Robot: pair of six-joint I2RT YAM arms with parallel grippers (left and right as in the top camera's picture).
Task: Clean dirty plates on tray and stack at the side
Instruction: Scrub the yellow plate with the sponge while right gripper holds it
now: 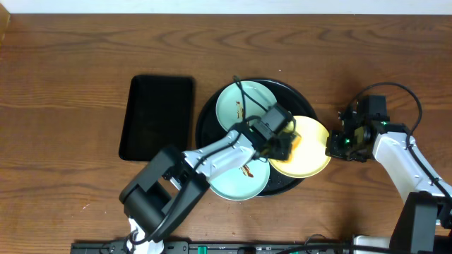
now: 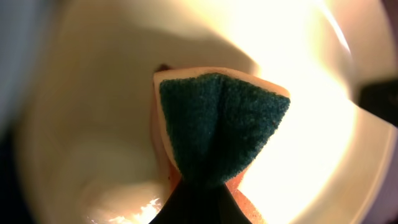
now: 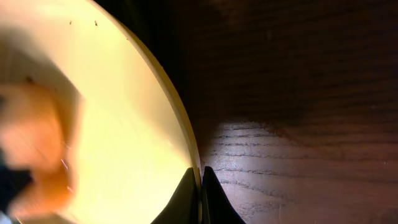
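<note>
Item 1, yellow plate [image 1: 311, 156]: lies at the right side of the round black tray [image 1: 205, 120], overhanging its right rim and partly overlapping the lower of the 2 aqua plates; whether it is lifted or resting on the rim cannot be told. Item 2, right gripper [image 3: 201, 183]: jaws closed on the yellow plate's outer edge in a thin pinch, over bare table [image 1: 70, 85]. Item 3, left gripper [image 1: 284, 143]: clamped on a sponge [image 2: 217, 124], which is folded by the squeeze with its green scouring face outward, set on the plate's left part; a small dark mark shows just beyond the sponge's top edge. Item 4, upper aqua plate [image 1: 244, 102] and lower aqua plate [image 1: 236, 183]: both on the tray, each with a brown smear, judged uncleaned. Item 5, rectangular black tray [image 1: 157, 116]: left of the round tray, well apart from the work. Step in hand, as judged: scrubbing plate 1 of 3. Handling notes: press the green face flat, not on its folded ridge; work in small circles from the centre outward to reach the dark mark and the specks near the rim; use light downward force, since the rim pinch is narrow and the plate could pivot or slip; the right arm should brace against each stroke; inspect the surface before moving the plate to the side.
</note>
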